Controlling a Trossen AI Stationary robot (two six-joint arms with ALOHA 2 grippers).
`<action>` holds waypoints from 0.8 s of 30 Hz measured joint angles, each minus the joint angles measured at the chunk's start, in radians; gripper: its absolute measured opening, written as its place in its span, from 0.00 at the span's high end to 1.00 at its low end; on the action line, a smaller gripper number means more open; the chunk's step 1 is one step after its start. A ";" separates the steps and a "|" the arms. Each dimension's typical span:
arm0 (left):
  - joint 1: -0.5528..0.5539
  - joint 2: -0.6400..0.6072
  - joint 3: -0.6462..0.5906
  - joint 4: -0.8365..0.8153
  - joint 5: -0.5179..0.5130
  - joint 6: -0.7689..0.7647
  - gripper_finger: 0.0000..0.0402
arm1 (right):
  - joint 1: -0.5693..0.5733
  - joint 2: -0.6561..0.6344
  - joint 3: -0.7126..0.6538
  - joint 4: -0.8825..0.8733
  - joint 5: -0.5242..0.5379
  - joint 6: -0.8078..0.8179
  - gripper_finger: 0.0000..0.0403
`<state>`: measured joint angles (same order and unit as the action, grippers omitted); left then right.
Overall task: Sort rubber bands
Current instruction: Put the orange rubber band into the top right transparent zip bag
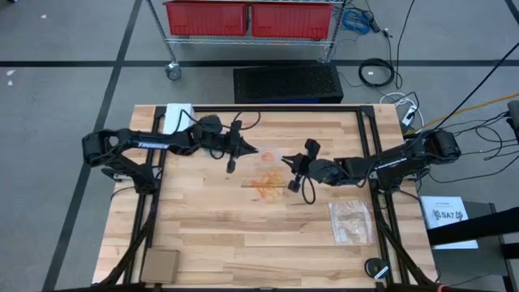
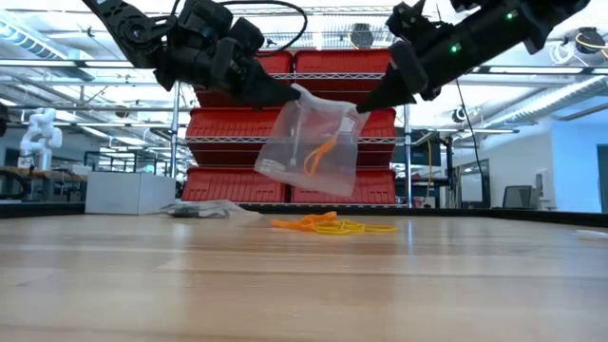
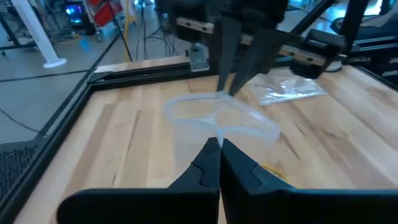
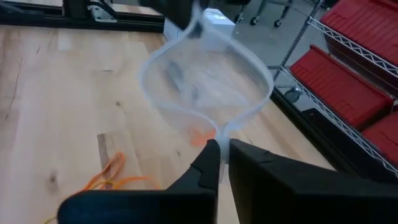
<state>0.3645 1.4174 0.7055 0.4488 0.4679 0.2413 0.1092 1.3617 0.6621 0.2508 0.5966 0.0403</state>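
Observation:
A clear plastic zip bag [image 2: 309, 142] hangs in the air between my two grippers, with its mouth [image 3: 217, 115] pulled into an open oval. An orange rubber band [image 2: 319, 152] lies inside it. My left gripper [image 1: 255, 150] is shut on the mouth's left side. My right gripper [image 1: 284, 161] is shut on the right side. More orange rubber bands [image 1: 268, 185] lie loose in a small pile on the table below the bag [image 2: 332, 226]. I can make out no black or tan bands. My left gripper pinches the bag's mouth rim [image 3: 217, 133] between its two fingertips, coming from the table's left and slanting slightly down. The bag is lifted clear and hangs below the fingers. My right gripper pinches the opposite side of the rim [image 4: 219, 132] between its fingertips, coming from the table's right and slanting down. The rim bows open between the two holds, and the bag's body hangs clear of the table.
A second clear bag [image 1: 353, 221] lies flat near the table's right edge. A white box sits at the far left corner, and a brown card [image 1: 160, 265] at the near left. A black frame [image 1: 369, 138] rims the table. Red bins stand behind it.

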 joint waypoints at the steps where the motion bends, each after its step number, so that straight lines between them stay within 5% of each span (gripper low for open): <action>1: -0.005 0.001 0.000 0.000 0.000 0.000 1.00 | -0.003 0.000 0.002 -0.001 0.000 -0.002 1.00; 11: -0.012 -0.002 0.000 -0.038 -0.068 0.024 1.00 | -0.003 -0.081 0.100 -0.293 0.008 -0.001 1.00; 18: -0.050 0.017 0.000 -0.037 -0.249 0.003 1.00 | -0.013 -0.083 0.114 -0.343 -0.029 0.060 1.00; 24: -0.102 0.077 0.000 0.009 -0.295 0.004 1.00 | -0.036 -0.057 0.114 -0.359 -0.047 0.088 1.00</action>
<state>0.2629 1.4946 0.7052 0.4582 0.1732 0.2452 0.0730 1.3045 0.7757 -0.1077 0.5499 0.1279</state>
